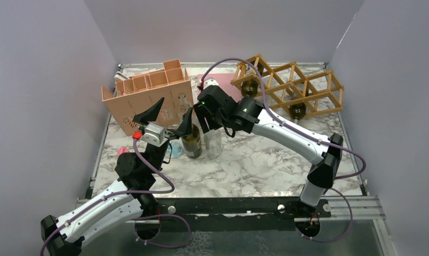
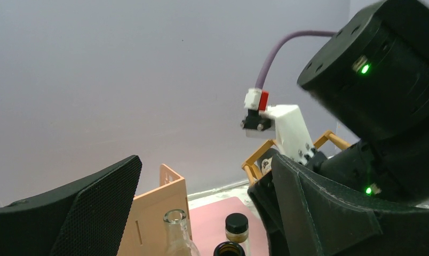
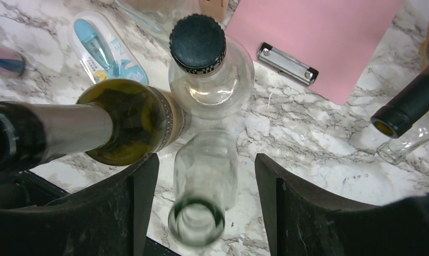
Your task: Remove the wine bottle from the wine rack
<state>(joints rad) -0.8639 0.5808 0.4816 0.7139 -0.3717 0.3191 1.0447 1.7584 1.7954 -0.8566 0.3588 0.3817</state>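
- We're looking at the wine bottle point(image 1: 213, 143), clear glass, standing upright on the table point(image 1: 265, 165) a little left of its middle. It is well apart from the wine rack point(image 1: 307, 80) in the far right corner.
- The right claw point(image 3: 204, 160) hangs straight over it, fingers spread either side of the neck. There's a sliver of daylight on both sides, so we'd say nothing is pinched.
- The left claw point(image 1: 169, 117) is spread wide too and holds nothing, hovering just left of the bottle cluster.
- How will it handle? It's hard, smooth glass, so stiff, slippery and breakable. It looks empty, so we judge it light and easy to tip on that narrow base.
- Where to take hold: the neck just under the open mouth, where the fingers already straddle it, or lower at the shoulder for a steadier grip.
- Watch the neighbours. A green bottle point(image 3: 127, 125) stands just beside it on the left, and a capped bottle point(image 3: 209, 80) sits just behind, toward the far edge.
- Other bottles lie in the rack's cells, far from either claw.
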